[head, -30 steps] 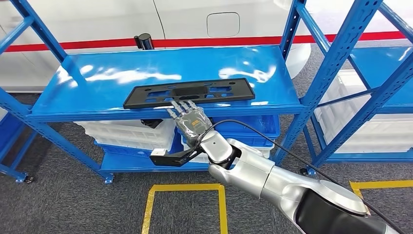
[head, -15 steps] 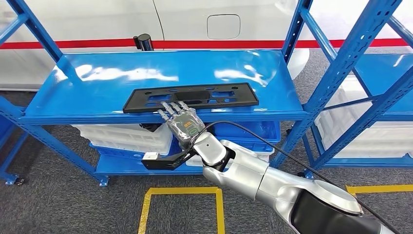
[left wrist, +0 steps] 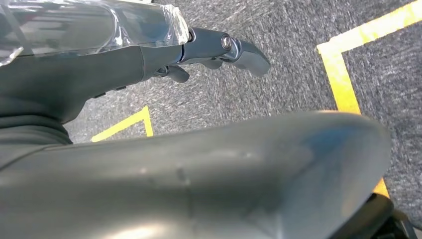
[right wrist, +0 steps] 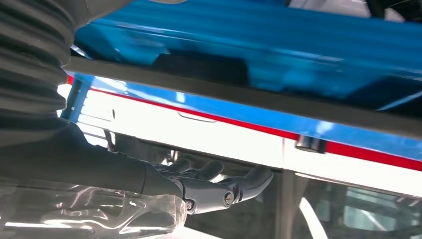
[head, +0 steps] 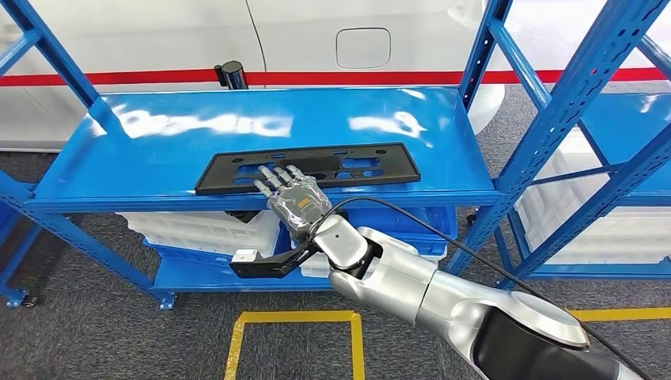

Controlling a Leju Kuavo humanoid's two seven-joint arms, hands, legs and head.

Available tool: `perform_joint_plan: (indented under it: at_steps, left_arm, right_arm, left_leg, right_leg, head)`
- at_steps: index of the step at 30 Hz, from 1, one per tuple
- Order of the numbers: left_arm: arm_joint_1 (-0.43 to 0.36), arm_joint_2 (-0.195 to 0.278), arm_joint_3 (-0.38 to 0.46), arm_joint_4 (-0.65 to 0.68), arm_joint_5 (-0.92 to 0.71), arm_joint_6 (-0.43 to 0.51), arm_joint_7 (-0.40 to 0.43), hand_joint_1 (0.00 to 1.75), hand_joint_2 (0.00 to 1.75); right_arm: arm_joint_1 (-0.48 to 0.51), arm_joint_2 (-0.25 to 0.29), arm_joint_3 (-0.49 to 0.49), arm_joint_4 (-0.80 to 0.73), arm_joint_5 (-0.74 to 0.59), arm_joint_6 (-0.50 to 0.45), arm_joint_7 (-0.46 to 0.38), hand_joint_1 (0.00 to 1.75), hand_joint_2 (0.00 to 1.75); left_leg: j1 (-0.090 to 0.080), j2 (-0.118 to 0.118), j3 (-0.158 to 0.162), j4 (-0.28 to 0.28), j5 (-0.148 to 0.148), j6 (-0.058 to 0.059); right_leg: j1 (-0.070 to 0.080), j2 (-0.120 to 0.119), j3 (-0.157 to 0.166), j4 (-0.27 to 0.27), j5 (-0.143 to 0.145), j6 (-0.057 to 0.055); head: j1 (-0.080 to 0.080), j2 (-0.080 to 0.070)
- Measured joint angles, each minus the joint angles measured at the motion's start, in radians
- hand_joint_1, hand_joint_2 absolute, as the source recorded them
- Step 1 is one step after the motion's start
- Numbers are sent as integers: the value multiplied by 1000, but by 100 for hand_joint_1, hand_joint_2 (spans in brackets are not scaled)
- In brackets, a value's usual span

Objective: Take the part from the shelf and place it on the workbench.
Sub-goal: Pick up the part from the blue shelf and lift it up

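Edging further over the black part [head: 307, 167] on the blue shelf [head: 150, 150], right hand [head: 294, 196] stays flat-fingered, gripping nothing.

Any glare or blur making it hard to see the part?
Head view: sharp; white glare streaks on the glossy blue shelf top lie behind the flat black slotted plastic part, which stays readable. Right wrist view: shelf top and front edge soft and blurred; right hand sharper.
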Motion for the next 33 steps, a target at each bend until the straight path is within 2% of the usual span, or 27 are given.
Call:
perform_joint_plan:
  at_steps: [1, 2, 4, 5, 6, 7, 8, 9, 10, 11, 12, 15, 16, 17, 18, 20, 21, 22, 23, 25, 26, 27, 28, 31, 32, 33]
  left_arm:
    - [0, 0, 0, 0, 0, 0, 0, 0, 0]
    - [-1, 0, 0, 0, 0, 0, 0, 0, 0]
    - [0, 0, 0, 0, 0, 0, 0, 0, 0]
    - [2, 0, -1, 0, 0, 0, 0, 0, 0]
    - [3, 0, -1, 0, 0, 0, 0, 0, 0]
    - [3, 0, -1, 0, 0, 0, 0, 0, 0]
    - [4, 0, -1, 0, 0, 0, 0, 0, 0]
    - [3, 0, -1, 0, 0, 0, 0, 0, 0]
    - [2, 1, -1, 0, 0, 0, 0, 0, 0]
    - [2, 1, -1, 0, 0, 0, 0, 0, 0]
    - [2, 1, -1, 0, 0, 0, 0, 0, 0]
    - [3, 0, -1, 0, 0, 0, 0, 0, 0]
    - [2, 1, -1, 0, 0, 0, 0, 0, 0]
    - [1, 1, -1, 0, 0, 0, 0, 0, 0]
    - [1, 1, -1, 0, 0, 0, 0, 0, 0]
    - [1, 1, -1, 0, 0, 0, 0, 0, 0]
    - [2, 0, -1, 0, 0, 0, 1, 0, 0]
    - [3, 0, -1, 0, 1, 0, 1, 0, 0]
    - [4, 0, -1, 0, 1, 0, 2, 0, 0]
    - [3, 0, -1, 0, 2, 0, 2, 0, 0]
    - [2, 0, -1, 0, 2, 0, 2, 0, 0]
    - [1, 0, -1, 0, 3, 0, 2, 0, 0]
    - [0, 0, -1, 0, 3, 0, 2, 0, 0]
    - [0, 1, -1, 0, 3, 0, 2, 0, 0]
    - [0, 1, -1, 0, 3, 0, 2, 0, 0]
    - [0, 1, -1, 0, 3, 0, 2, 0, 0]
  right_arm:
    - [-1, 0, 0, 0, 0, 0, 0, 0, 175]
    - [-2, 1, 0, 0, 0, 0, 0, 0, 175]
    - [-2, 1, 0, -1, 0, 2, 0, 0, 175]
    - [0, 1, 0, -1, 0, 3, 0, 0, 175]
    - [2, 1, 1, -1, 0, 4, 0, 0, 175]
    - [3, 1, 1, -1, 0, 4, 1, 0, 175]
    - [3, 1, 1, -1, -1, 4, 1, 0, 175]
    - [3, 1, 1, -1, -1, 4, 1, 0, 175]
    - [3, 1, 1, -1, -1, 5, 2, 0, 175]
    - [2, 1, 1, -1, -2, 5, 2, 0, 175]
    - [2, 1, 1, -1, -2, 6, 3, 0, 175]
    - [1, 0, 1, -1, -3, 9, 4, 0, 175]
    - [0, 0, 1, -1, -3, 10, 4, 0, 175]
    - [0, -1, 0, -1, -3, 11, 4, 0, 175]
    - [0, -2, 0, -1, -3, 11, 5, 0, 175]
    - [5, -5, 0, -1, -4, 13, 6, 0, 175]
    - [8, -7, 0, 0, -5, 13, 6, 0, 175]
    - [11, -9, 0, 0, -5, 14, 7, 0, 175]
    - [12, -10, 0, 0, -6, 14, 7, 0, 175]
    - [10, -11, 0, 1, -6, 14, 7, 0, 175]
    - [9, -12, 1, 1, -6, 14, 7, 0, 175]
    - [8, -12, 1, 1, -6, 14, 7, 0, 175]
    - [7, -13, 1, 1, -7, 15, 7, 0, 175]
    - [5, -14, 1, 1, -11, 17, 9, 0, 175]
    - [3, -14, 1, 1, -12, 18, 11, 0, 175]
    - [2, -14, 1, 1, -13, 20, 13, 0, 175]
  left_leg:
    - [2, 0, -10, 21, -12, -6]
    - [4, 0, -32, 65, -32, -13]
    - [8, 1, -110, 206, -84, -25]
    - [10, 1, -149, 270, -100, -29]
    - [12, 1, -174, 301, -98, -32]
    - [13, 1, -177, 288, -76, -33]
    - [14, 1, -160, 236, -39, -32]
    - [14, 1, -130, 160, 6, -30]
    - [12, 1, -97, 89, 37, -26]
    - [10, 1, -74, 38, 56, -21]
    - [7, 1, -61, 11, 61, -15]
    - [4, 0, -53, 0, 55, 3]
    - [5, 0, -48, -2, 54, 10]
    - [7, 0, -44, -5, 53, 17]
    - [7, 0, -40, -6, 51, 22]
    - [6, 0, -33, -6, 44, 30]
    - [6, 0, -29, -6, 41, 31]
    - [6, -1, -24, -6, 36, 31]
    - [6, -2, -17, -6, 31, 29]
    - [4, -4, -2, -5, 18, 22]
    - [2, -4, 3, -5, 12, 17]
    - [0, -4, 5, -5, 8, 12]
    - [-1, -4, 7, -5, 4, 7]
    - [5, -2, 1, 8, -10, -9]
    - [6, -1, -15, 42, -27, -15]
    - [8, 0, -45, 98, -51, -20]
  right_leg:
    - [-3, 0, 2, -2, 0, -6]
    - [-6, 0, 5, -4, -1, -10]
    - [-7, -1, 9, -4, -7, -17]
    - [-7, 0, 11, -4, -9, -18]
    - [-7, 0, 14, -4, -13, -18]
    - [-8, 1, 20, -4, -17, -17]
    - [-8, 2, 26, -4, -21, -15]
    - [-8, 3, 34, -4, -26, -12]
    - [-5, 4, 40, -4, -32, -7]
    - [-3, 5, 45, -4, -36, -3]
    - [-1, 5, 47, -4, -40, 2]
    - [-3, 5, 52, -4, -49, 17]
    - [-4, 4, 47, 12, -59, 22]
    - [-5, 2, 31, 49, -78, 26]
    - [-6, 1, 1, 109, -104, 29]
    - [-6, 1, -80, 253, -156, 32]
    - [-6, 1, -111, 296, -161, 32]
    - [-7, 0, -122, 300, -145, 32]
    - [-7, 0, -112, 261, -110, 32]
    - [-7, -3, -54, 115, -26, 29]
    - [-6, -3, -28, 54, -1, 25]
    - [-5, -3, -12, 18, 9, 21]
    - [-2, -2, -7, 6, 6, 16]
    - [-2, 0, -3, 1, 1, -1]
    - [-5, 0, 0, -1, 0, -7]
    - [-7, 0, 3, -2, -2, -12]
  head:
    - [-1, 0]
    - [-1, 0]
    - [-3, 0]
    - [-3, 0]
    - [-3, 0]
    - [-3, 0]
    - [-3, 0]
    - [-3, 0]
    - [-3, 0]
    - [-3, 0]
    - [-2, 0]
    - [-2, 0]
    - [-2, 0]
    - [-1, 0]
    - [-1, 0]
    - [-1, 0]
    - [-1, 0]
    - [-1, 0]
    - [-1, 0]
    - [-1, 0]
    - [-1, 0]
    - [-2, 0]
    - [-2, 0]
    - [-3, 0]
    - [-3, 0]
    - [-4, 0]
